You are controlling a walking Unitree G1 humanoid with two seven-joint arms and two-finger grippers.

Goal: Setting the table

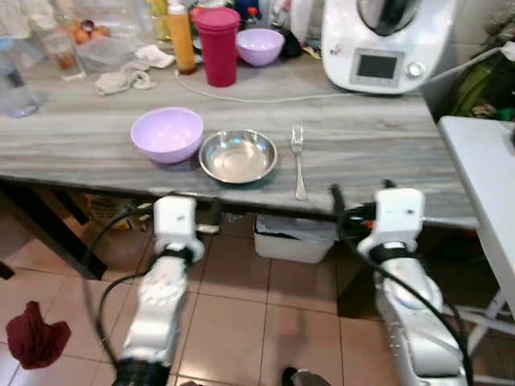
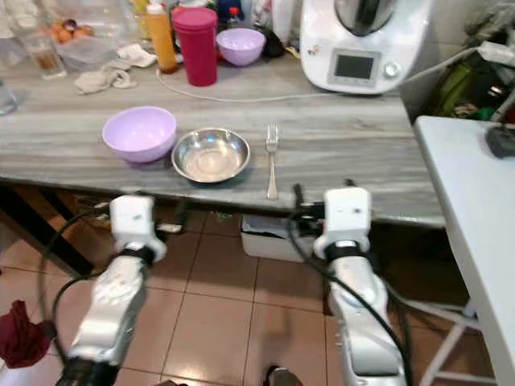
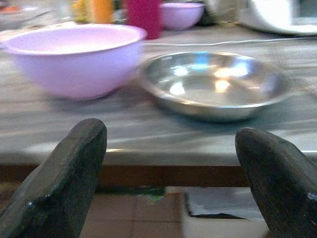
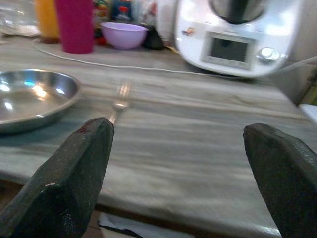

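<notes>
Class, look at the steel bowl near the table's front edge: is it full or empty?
Empty. The steel bowl stands upright, and its bare shiny bottom shows, reflecting light, with nothing inside.

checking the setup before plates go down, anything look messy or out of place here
A crumpled grey cloth lies on the table behind the lilac bowl, and a dark red rag sits on the floor tiles. The steel bowl and fork look tidy.

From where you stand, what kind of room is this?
Most likely a home kitchen: a white countertop cooking machine, a shallow steel dish beside a metal fork on a grey wood-grain table, and tiled flooring.
</notes>
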